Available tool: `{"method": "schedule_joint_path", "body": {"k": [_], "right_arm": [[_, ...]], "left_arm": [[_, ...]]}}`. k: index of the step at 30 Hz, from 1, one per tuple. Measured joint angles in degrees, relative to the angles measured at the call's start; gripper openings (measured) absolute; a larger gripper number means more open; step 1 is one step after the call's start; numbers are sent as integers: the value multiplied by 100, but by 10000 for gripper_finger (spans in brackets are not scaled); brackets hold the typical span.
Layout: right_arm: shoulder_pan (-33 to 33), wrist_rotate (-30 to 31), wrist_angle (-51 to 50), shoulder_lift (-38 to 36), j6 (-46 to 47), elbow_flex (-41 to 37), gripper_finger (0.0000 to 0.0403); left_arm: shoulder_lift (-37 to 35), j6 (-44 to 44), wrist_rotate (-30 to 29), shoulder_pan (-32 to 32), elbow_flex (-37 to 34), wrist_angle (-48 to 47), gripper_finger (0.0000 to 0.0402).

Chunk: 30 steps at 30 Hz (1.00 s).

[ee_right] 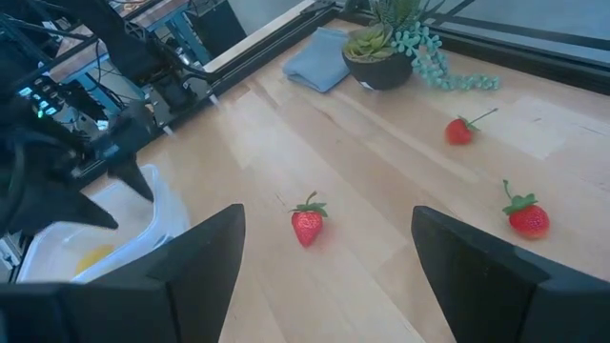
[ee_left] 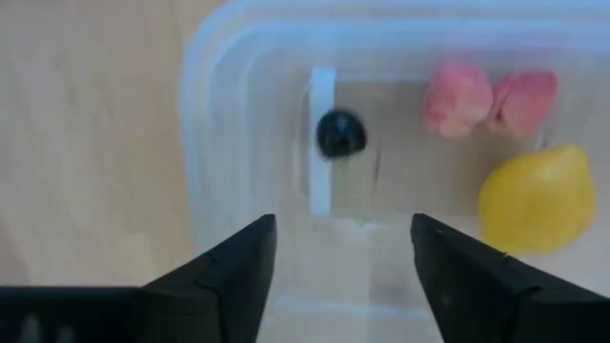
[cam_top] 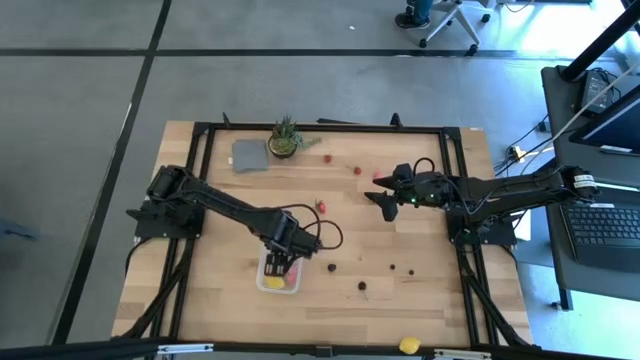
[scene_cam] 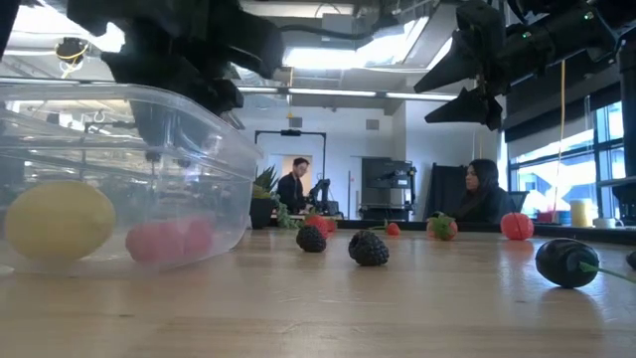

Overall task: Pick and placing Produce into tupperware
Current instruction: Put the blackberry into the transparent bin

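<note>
The clear tupperware (cam_top: 277, 281) sits near the table's near edge. It holds a yellow lemon (ee_left: 534, 198), two red pieces (ee_left: 486, 97) and a dark berry (ee_left: 339, 133). My left gripper (ee_left: 343, 224) hovers open just above the tub's inside, touching nothing. My right gripper (ee_right: 327, 214) hangs open above the table's right middle, over a strawberry (ee_right: 307, 225). More strawberries (ee_right: 527, 218) (ee_right: 459, 131) and dark berries (cam_top: 330, 267) (cam_top: 362, 286) lie loose on the wood.
A green potted plant (cam_top: 285, 138) and a flat grey piece (cam_top: 248, 155) stand at the far edge. A lemon (cam_top: 409, 345) lies at the near edge. Black frame rails (cam_top: 455, 180) border the table. In the low view, people sit in the room behind.
</note>
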Motion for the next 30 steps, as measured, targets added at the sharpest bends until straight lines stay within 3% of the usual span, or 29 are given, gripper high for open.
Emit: {"method": "schedule_joint_path", "body": {"k": [5,14,26,30], "right_arm": [[-2,0,0,2,-5,0,303],[-2,-1,17,2,-266,0,303],[51,-148,863,4,-1143,4,303],[164,-168,583,57,-1550,421,303]], "left_arm": [[-399,28,-32,161,0,-104,265],[-1524,308,-367,623,0,-35,267],[-3518,1122,-653,1784,-19,1432,269],[-4131,1228,-653,2100,-650,2219,268]]}}
